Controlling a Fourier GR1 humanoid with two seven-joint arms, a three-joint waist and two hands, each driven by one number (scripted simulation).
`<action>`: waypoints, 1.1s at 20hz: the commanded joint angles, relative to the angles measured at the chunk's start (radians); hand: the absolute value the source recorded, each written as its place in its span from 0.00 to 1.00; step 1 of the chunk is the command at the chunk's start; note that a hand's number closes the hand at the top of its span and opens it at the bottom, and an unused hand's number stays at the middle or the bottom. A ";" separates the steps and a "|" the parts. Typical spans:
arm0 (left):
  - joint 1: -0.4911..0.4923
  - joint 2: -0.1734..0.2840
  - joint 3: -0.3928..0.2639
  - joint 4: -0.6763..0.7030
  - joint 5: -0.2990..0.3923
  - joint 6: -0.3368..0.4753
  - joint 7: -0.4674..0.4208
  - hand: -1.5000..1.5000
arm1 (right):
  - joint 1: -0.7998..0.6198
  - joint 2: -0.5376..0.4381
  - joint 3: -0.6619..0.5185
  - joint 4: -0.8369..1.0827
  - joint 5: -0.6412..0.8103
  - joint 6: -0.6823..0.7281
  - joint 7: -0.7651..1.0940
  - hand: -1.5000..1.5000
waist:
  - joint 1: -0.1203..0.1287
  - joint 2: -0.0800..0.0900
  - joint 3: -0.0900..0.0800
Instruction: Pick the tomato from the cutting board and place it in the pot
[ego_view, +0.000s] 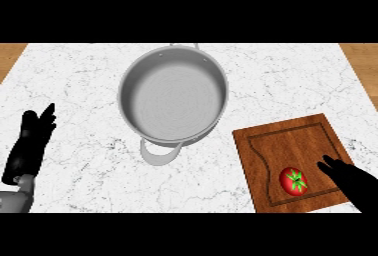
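Head view, nearest first: the black right hand (353, 181) hovers with fingers spread just beside the round red tomato with its green stem (293, 180), not yet grasping it. The tomato lies on the brown wooden cutting board (284, 142). The left hand (29, 145) rests spread at the left of the white marble worktop (74, 80). Farther off, the grey metal pot (173, 98) holds nothing, so pick and placing both remain. No writing shows.

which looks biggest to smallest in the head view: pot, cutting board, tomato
1. pot, largest
2. cutting board, somewhat smaller, though its near corner is partly hidden by the right hand
3. tomato, clearly smallest
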 joint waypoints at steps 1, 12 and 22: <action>0.016 -0.020 0.003 0.020 -0.028 0.003 -0.054 0.50 | -0.067 0.000 0.039 -0.088 -0.061 0.160 0.191 0.00 | 0.006 0.002 0.002; -0.024 -0.054 0.069 0.050 -0.074 -0.046 -0.035 0.50 | -0.185 0.212 0.086 0.142 0.063 0.236 0.190 0.00 | -0.001 0.000 0.003; 0.020 -0.037 0.137 -0.065 -0.063 -0.129 0.051 0.50 | -0.184 0.308 0.126 0.303 0.243 0.192 0.065 0.00 | 0.001 -0.001 0.004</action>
